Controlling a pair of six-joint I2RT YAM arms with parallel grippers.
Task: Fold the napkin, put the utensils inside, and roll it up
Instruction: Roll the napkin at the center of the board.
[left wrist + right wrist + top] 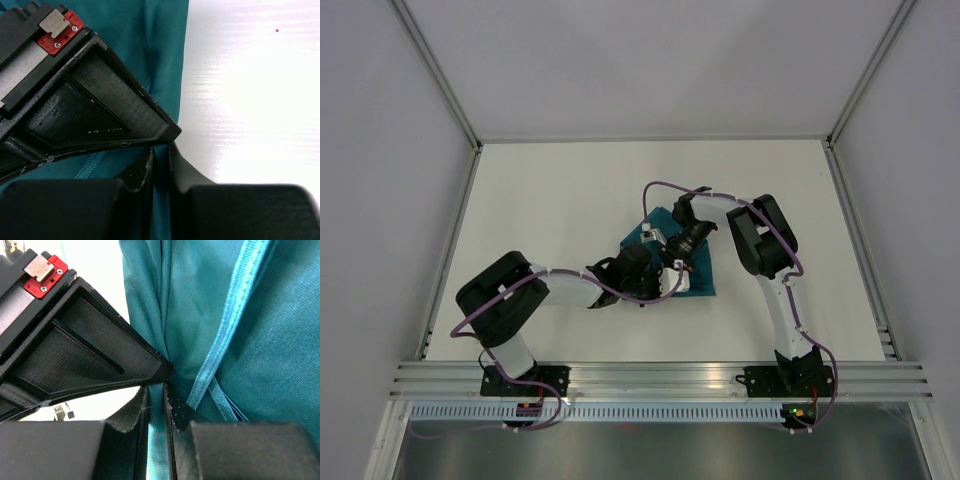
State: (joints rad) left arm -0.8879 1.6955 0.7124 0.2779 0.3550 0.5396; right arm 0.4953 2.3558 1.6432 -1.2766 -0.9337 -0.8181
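Observation:
The teal napkin [696, 277] lies bunched near the middle of the white table, mostly covered by both arms. My left gripper [655, 283] is shut on a fold of the napkin; the left wrist view shows teal cloth [160, 60] pinched between its fingers [182, 167] at the cloth's edge. My right gripper [672, 258] is shut on another fold; the right wrist view shows cloth [260, 340] with a hemmed edge [225, 325] running down between its fingers [172, 407]. The dark blue utensil is not in view.
White table [550, 200] with grey walls around and an aluminium rail [660, 378] along the near edge. The two grippers sit close together over the napkin, almost touching.

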